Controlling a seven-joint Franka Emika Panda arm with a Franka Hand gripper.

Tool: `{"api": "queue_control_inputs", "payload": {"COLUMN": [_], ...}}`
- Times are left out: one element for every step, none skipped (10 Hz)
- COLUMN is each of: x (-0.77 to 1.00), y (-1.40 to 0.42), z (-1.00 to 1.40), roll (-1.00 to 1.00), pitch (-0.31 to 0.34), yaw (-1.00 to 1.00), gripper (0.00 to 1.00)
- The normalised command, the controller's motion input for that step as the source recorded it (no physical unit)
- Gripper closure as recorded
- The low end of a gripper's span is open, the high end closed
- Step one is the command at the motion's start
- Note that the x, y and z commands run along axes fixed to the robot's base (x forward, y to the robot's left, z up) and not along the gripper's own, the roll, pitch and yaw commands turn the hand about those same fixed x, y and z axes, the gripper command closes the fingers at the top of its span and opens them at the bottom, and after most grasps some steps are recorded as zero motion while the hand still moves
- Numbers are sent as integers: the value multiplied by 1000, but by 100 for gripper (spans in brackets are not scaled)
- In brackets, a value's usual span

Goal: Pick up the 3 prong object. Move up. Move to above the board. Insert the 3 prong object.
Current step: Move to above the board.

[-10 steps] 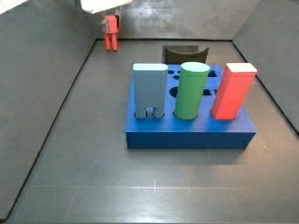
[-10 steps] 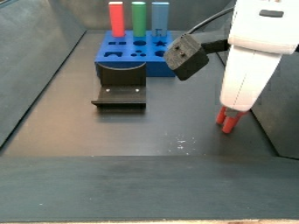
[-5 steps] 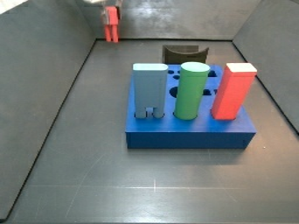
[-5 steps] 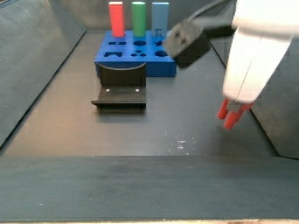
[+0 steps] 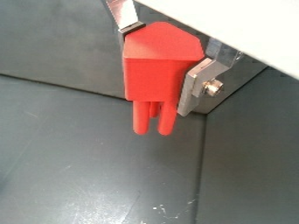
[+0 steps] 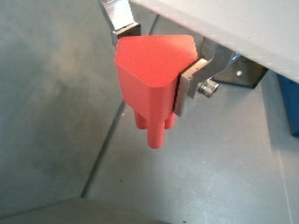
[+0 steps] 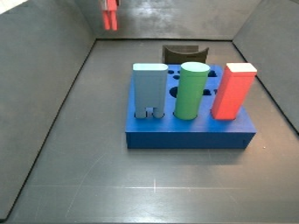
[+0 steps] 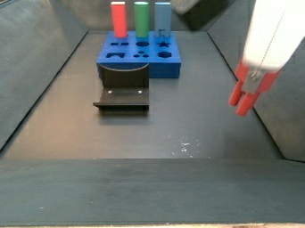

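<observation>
The gripper [image 5: 163, 66] hangs in the air above the dark, matte floor [image 8: 155, 134], well apart from the board. Its jaws, flat silver metal plates, are pinching the small red 3 prong object [image 5: 158, 74], a smooth plastic piece with a blocky, peaked top and narrow prongs pointing down; both wrist views show this [image 6: 152, 83]. In a side view the piece [image 8: 247, 93] floats clear of the floor. The thick square blue board [image 7: 193, 118] carries a grey-blue block [image 7: 149, 87], a green cylinder [image 7: 191, 89] and a tall red block [image 7: 236, 90].

Gripper [image 8: 247, 96] over bare floor, 3 blocks [image 7: 187, 90] crowding board [image 7: 191, 131]
</observation>
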Motion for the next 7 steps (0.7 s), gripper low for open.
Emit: {"api": "queue_control_inputs", "payload": {"x": [-3,-1,0,-2,-2,-3,-5], "y": [118,115,113,109,105,100,99], "z": [1000,1000,1000,1000,1000,1000,1000], "roll": [-56,-61,-62,-58,-54,-46,-42], "pitch": [22,43,55,59,61,61,63], "yaw": [-60,-43,-39,-35,-32,-32,-32], "gripper": [100,100,100,100,100,100,100]}}
